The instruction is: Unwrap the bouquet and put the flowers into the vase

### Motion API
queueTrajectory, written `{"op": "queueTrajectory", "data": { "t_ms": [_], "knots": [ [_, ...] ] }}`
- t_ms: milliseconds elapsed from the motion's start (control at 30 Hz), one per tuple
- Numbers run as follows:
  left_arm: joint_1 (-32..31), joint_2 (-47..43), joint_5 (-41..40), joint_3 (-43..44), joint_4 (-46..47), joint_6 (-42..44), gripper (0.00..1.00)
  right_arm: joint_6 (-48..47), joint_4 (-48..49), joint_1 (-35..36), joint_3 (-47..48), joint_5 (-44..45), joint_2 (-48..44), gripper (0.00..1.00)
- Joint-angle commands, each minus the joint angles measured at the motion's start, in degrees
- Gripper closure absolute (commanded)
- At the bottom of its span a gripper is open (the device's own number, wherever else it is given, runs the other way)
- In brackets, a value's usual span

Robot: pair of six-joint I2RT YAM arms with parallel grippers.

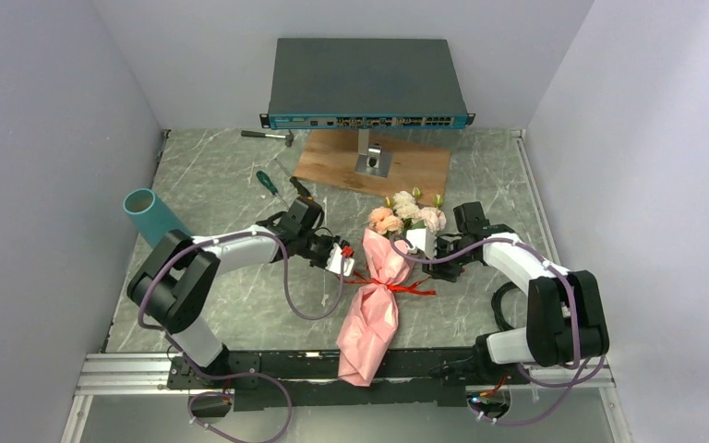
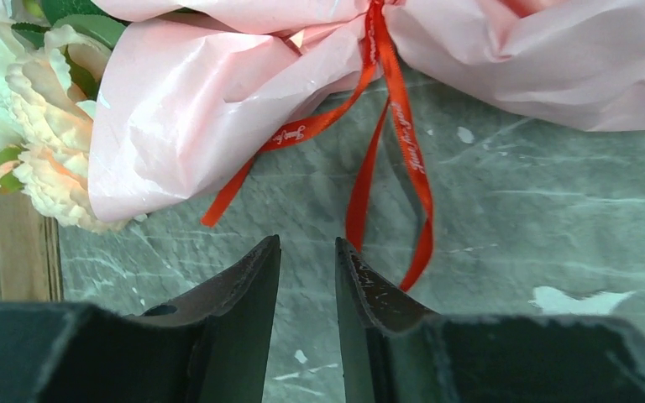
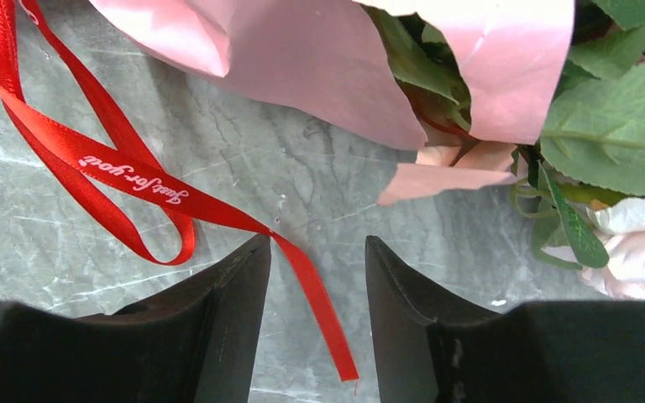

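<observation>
Mounting rail is running along the near edge, top view. Just beyond it the bouquet is lying, blooms pointing away, ribbon tied at its waist. Vase is sitting well left of the bouquet. Left gripper and right gripper are flanking the bouquet.

Left wrist: jaws are standing narrowly apart, gripping nothing, a ribbon tail just beside one tip.

Right wrist: jaws are gaping wider, another tail lying loose between them, unclamped.

Judgement: paper light, crinkly, tearable; satin slippery. Pinch a free tail near its end.
</observation>
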Motion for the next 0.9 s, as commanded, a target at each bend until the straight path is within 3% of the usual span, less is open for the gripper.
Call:
{"op": "queueTrajectory", "data": {
  "t_ms": [0, 367, 533, 867],
  "knots": [
    [-1.0, 2.9, 3.0, 2.8, 4.1, 4.1, 0.64, -2.3, 1.9, 0.9, -0.8, -3.7, 0.7, 0.53],
    [-5.0, 6.2, 3.3, 2.3, 10.2, 5.2, 0.56, -4.0, 1.0, 3.1, -1.6, -3.9, 0.5, 0.53],
    [-5.9, 7.1, 3.1, 2.2, 11.3, 5.9, 0.51, -4.9, 0.6, 3.6, -2.2, -4.0, -0.3, 0.48],
    [-8.6, 9.0, 1.0, 0.6, 15.4, 5.0, 0.42, -1.5, 2.0, 6.0, -0.2, -4.2, 2.1, 0.68]
  ]
}}
